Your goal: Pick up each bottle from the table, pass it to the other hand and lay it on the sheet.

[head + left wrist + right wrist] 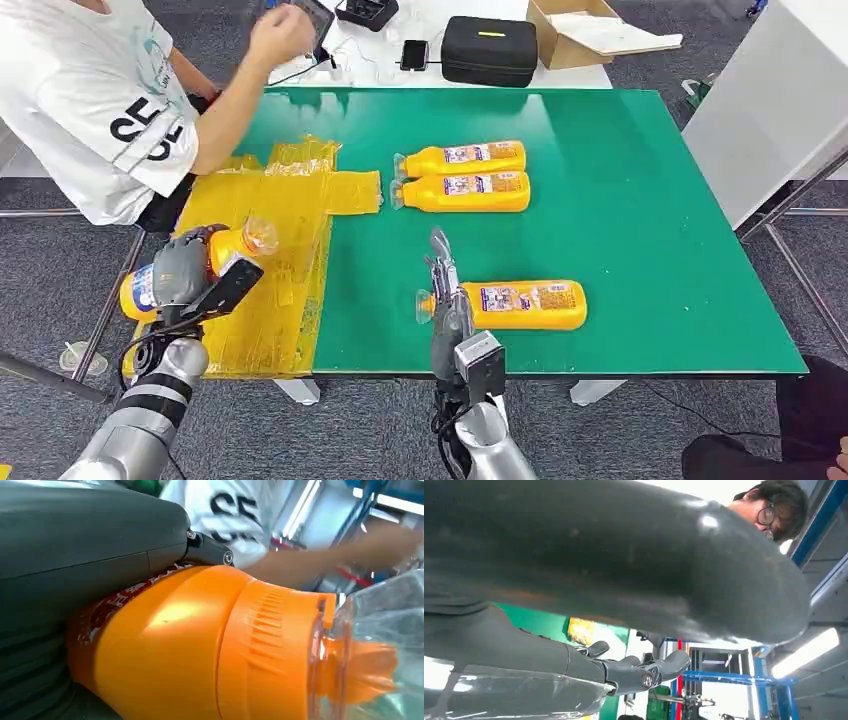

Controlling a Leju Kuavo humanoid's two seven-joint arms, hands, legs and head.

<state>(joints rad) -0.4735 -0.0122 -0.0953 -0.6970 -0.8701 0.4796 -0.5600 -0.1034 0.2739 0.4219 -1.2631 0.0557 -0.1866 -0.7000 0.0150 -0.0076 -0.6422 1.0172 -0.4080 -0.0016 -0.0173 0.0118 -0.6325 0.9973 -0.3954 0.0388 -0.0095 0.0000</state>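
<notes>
Bright, even overhead light is falling on the green table [640, 200], throwing a pale sheen across its far edge and leaving only soft, short shadows under the bottles. The yellow sheet [290, 250] is glinting where it crinkles. In the left wrist view a white highlight is sitting on the orange bottle [190, 650], and the person [310, 555] behind is smearing into blur. In the right wrist view the close dark hand [599, 565] is catching small glare spots, while a ceiling lamp [806, 652] is blowing out white.
</notes>
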